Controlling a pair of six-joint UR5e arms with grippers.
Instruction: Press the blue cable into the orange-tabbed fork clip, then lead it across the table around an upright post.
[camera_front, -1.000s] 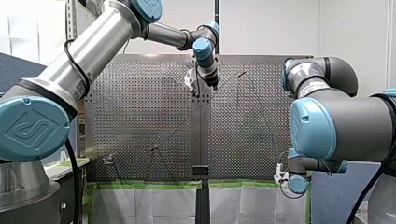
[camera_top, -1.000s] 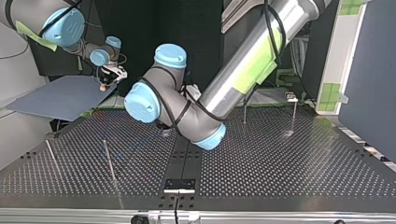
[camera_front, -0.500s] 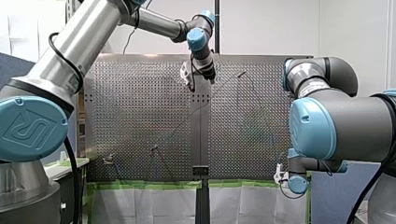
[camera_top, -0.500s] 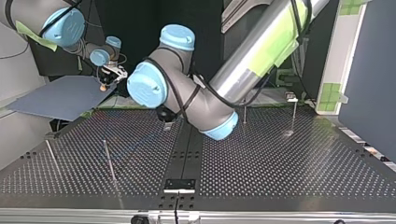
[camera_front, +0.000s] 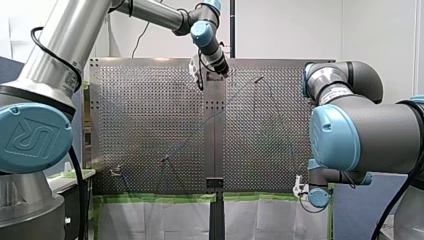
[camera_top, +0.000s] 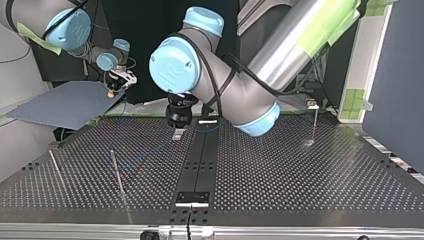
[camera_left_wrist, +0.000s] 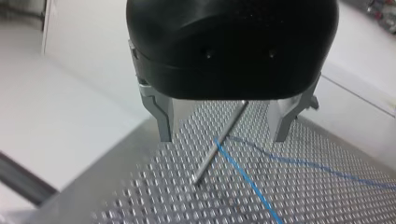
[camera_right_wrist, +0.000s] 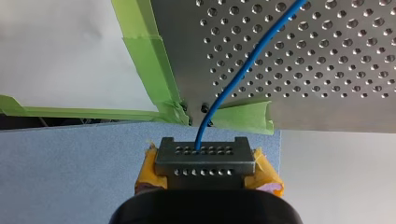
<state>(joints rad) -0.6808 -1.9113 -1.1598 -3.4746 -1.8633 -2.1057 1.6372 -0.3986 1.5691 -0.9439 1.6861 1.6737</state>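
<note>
So my right gripper (camera_right_wrist: 201, 151) has its fingers clenched on the blue cable (camera_right_wrist: 233, 88). You can see the yellow pads squeezed in either side of the perforated metal tips. It sits just off the corner of the surface (camera_right_wrist: 327, 56), over a blue-grey sheet (camera_right_wrist: 70, 163). The cable comes straight out ahead of the fingers, crosses the strip of green tape (camera_right_wrist: 149, 60) at the edge, then runs in one long slanted line away over the holes.

My left gripper (camera_left_wrist: 223, 137) is over by the back edge of the surface in the top view, roughly mid-width. Its metal fingers (camera_left_wrist: 163, 119) are spread wide and gripping nothing. A thin post (camera_left_wrist: 205, 163) stands on the surface below the gap between them, and that's where the cable shows up again. One run comes in from one side, meets the post partway up and turns, and a second run heads off across the surface, so it makes a V with the post at the point. I honestly can't tell if it's hooked around the post or just lying against it.

Other stuff in the top view: two thin rods stand at the left, a nearer one (camera_top: 116, 172) and an outer one (camera_top: 54, 167). A taller post (camera_top: 314, 125) stands at the right, well apart from both grippers.
</note>
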